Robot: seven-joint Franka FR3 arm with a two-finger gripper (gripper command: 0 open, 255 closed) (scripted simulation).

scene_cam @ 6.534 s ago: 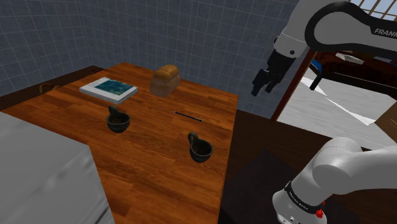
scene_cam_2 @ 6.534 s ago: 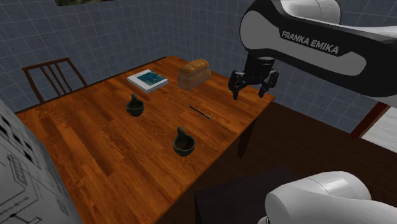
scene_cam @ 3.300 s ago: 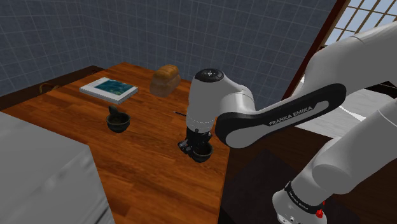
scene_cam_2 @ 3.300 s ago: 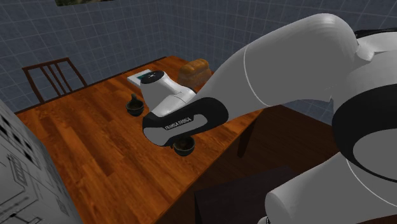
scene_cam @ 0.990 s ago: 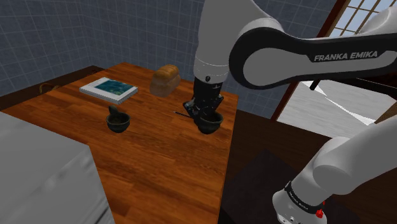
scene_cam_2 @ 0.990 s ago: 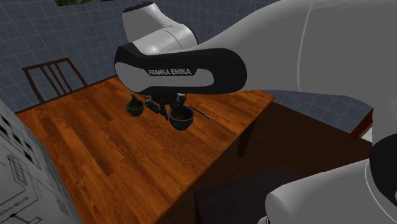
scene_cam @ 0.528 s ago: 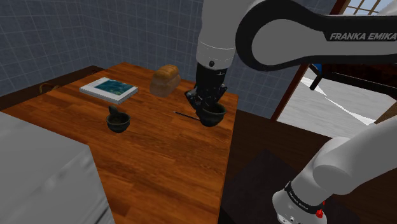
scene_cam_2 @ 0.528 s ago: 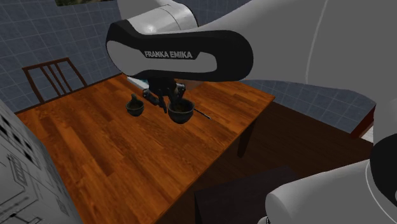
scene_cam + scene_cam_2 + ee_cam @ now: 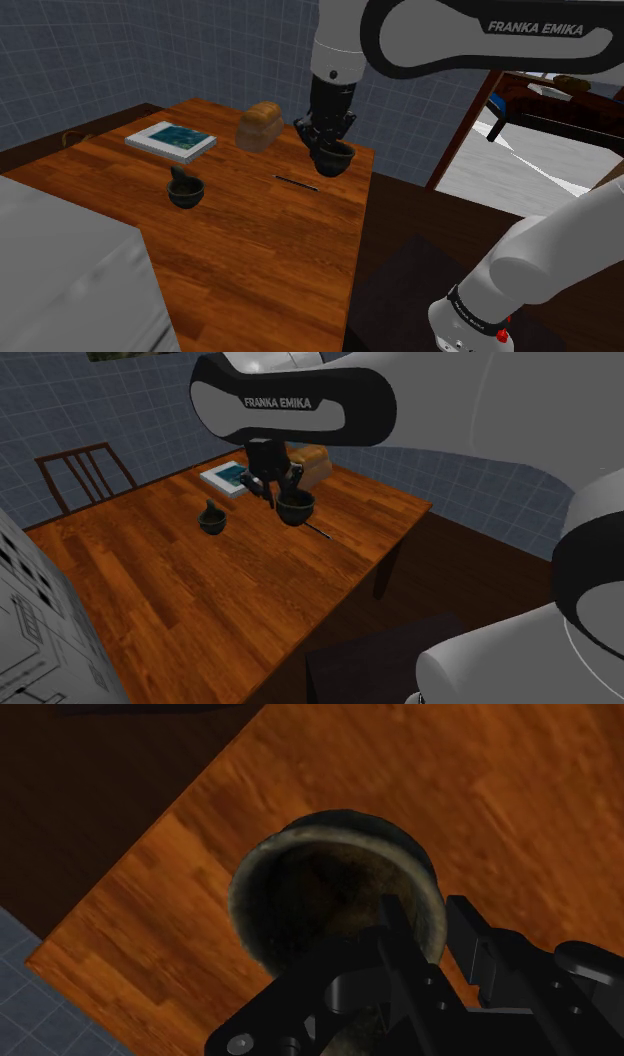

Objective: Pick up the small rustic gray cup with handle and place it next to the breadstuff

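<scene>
Blue-grey tiled walls (image 9: 120, 50) close the room behind a reddish-brown wooden plank surface (image 9: 250, 260), which stands on a dark brown floor (image 9: 400, 210). A darker square mat (image 9: 370, 662) lies on that floor near the surface's corner. In the second exterior view, a dark wooden slat-back chair (image 9: 72, 453) stands at the surface's far left edge. A pale grey cabinet (image 9: 60, 280) stands at the shoulder view's lower left. At that view's right, a wood-framed doorway (image 9: 453, 145) opens onto a bright, pale floor (image 9: 520, 175).

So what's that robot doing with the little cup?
The robot's black gripper is clasping a small dark cup by its rim and holding it over the wooden table, close to the bread loaf. It has not let go yet. A second cup like it sits on the table near a book.
</scene>
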